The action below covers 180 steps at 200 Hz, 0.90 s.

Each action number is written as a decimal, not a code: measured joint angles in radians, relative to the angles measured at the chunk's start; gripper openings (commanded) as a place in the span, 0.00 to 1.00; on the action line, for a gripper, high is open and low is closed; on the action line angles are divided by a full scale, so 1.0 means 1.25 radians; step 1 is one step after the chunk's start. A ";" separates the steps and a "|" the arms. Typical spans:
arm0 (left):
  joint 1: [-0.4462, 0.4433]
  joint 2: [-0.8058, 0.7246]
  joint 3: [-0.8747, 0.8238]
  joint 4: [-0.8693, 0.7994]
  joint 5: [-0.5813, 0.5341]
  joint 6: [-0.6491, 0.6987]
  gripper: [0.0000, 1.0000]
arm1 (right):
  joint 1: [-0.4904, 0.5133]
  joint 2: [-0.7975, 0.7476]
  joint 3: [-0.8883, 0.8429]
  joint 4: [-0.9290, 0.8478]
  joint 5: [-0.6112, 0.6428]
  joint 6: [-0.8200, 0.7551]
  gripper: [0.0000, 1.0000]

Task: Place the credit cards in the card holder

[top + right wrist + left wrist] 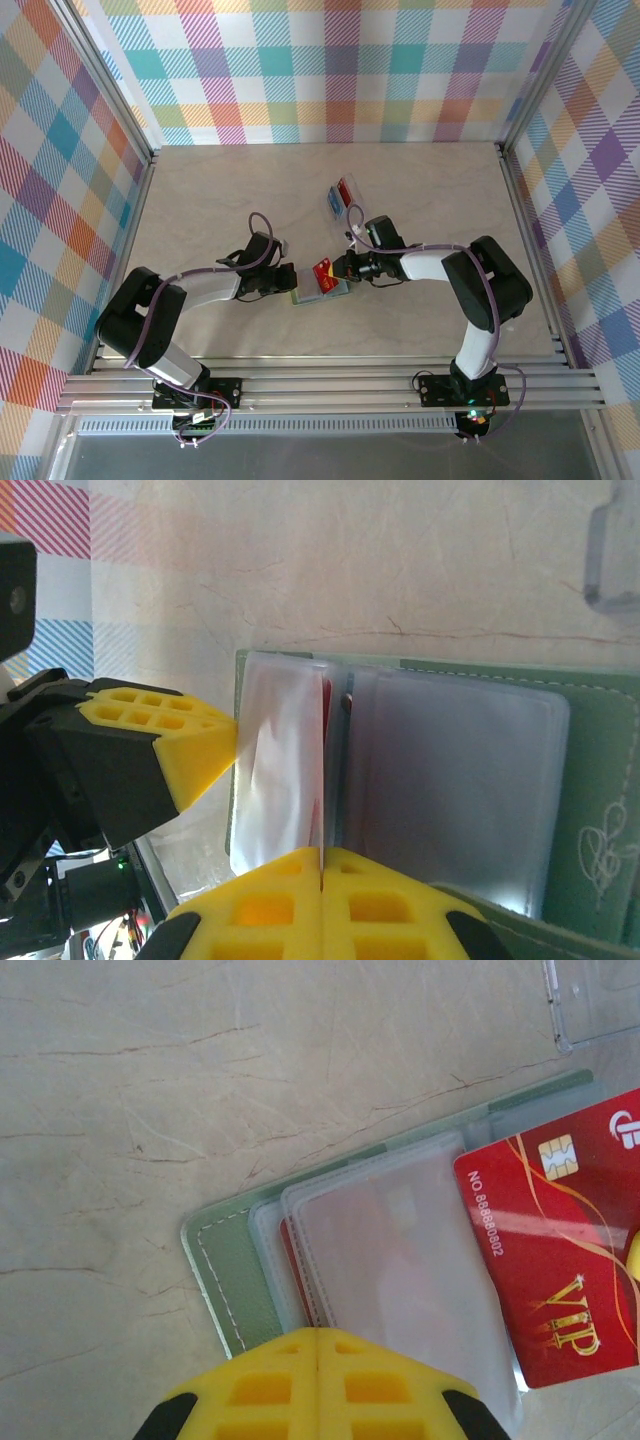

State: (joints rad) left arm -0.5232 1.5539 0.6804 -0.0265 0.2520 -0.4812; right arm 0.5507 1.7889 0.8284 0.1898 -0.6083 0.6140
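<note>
Right pincer (322,865) grips a red card (560,1250) over the open wallet (225,1260).

We see the card held edge-on between the right pincer's closed tips, reaching ahead of them across the wallet's clear sleeves. The left pincer (316,1345) is closed too, its tips touching the sleeve edge (whether it pinches the sleeve, we cannot tell). The wallet lies flat on the counter (120,1080) between the two pincers, just ahead of each; the tray (590,1005) sits farther out, apart from both.
</note>
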 measured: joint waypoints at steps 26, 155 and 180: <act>0.000 0.004 0.004 0.000 0.000 0.000 0.04 | 0.001 -0.009 0.000 -0.012 0.005 0.000 0.00; 0.000 0.004 0.004 -0.001 0.000 0.000 0.04 | 0.007 -0.072 -0.030 -0.055 0.052 0.006 0.00; 0.000 0.004 0.004 -0.001 0.000 0.000 0.04 | 0.015 -0.053 -0.030 -0.057 0.046 0.006 0.00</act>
State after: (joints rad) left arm -0.5232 1.5589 0.6853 -0.0273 0.2520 -0.4812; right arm 0.5697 1.7229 0.7910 0.1184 -0.5503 0.6220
